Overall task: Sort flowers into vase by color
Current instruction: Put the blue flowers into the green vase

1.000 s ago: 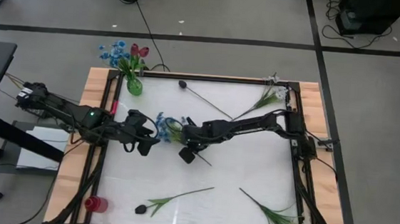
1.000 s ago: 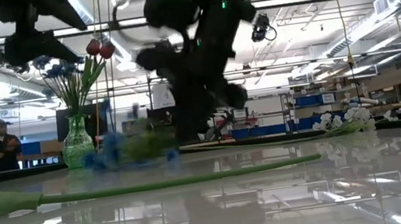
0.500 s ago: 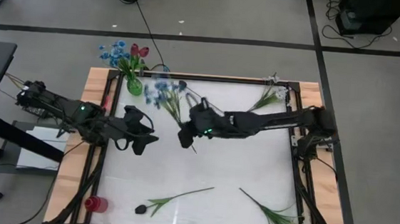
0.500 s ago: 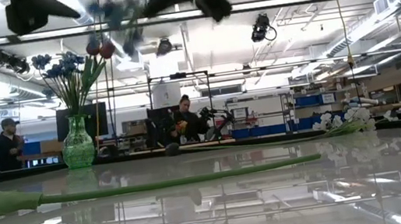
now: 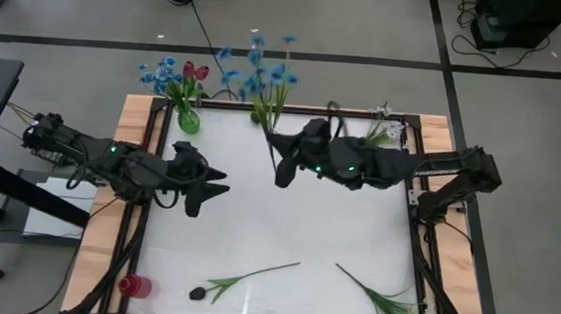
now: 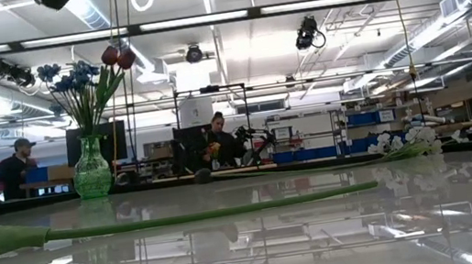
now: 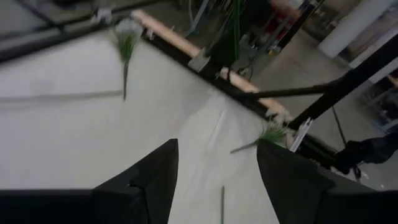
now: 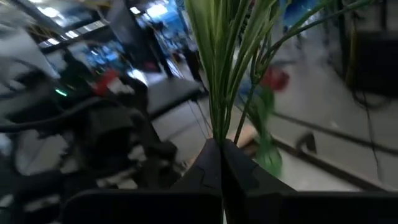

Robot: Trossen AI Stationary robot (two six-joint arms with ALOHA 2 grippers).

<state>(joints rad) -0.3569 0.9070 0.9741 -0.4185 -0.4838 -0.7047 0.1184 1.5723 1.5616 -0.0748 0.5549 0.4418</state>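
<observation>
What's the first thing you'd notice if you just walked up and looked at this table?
The right hand holds a bunch of blue flowers up high by their stems, near the table's far edge. Next to it, at the far left corner, a green glass vase already holds blue and red flowers. The left hand waits open over the table's left side.

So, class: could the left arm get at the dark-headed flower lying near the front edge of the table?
Probably yes: the left gripper hangs open and empty, with bare table between it and that dark-headed flower.
</observation>
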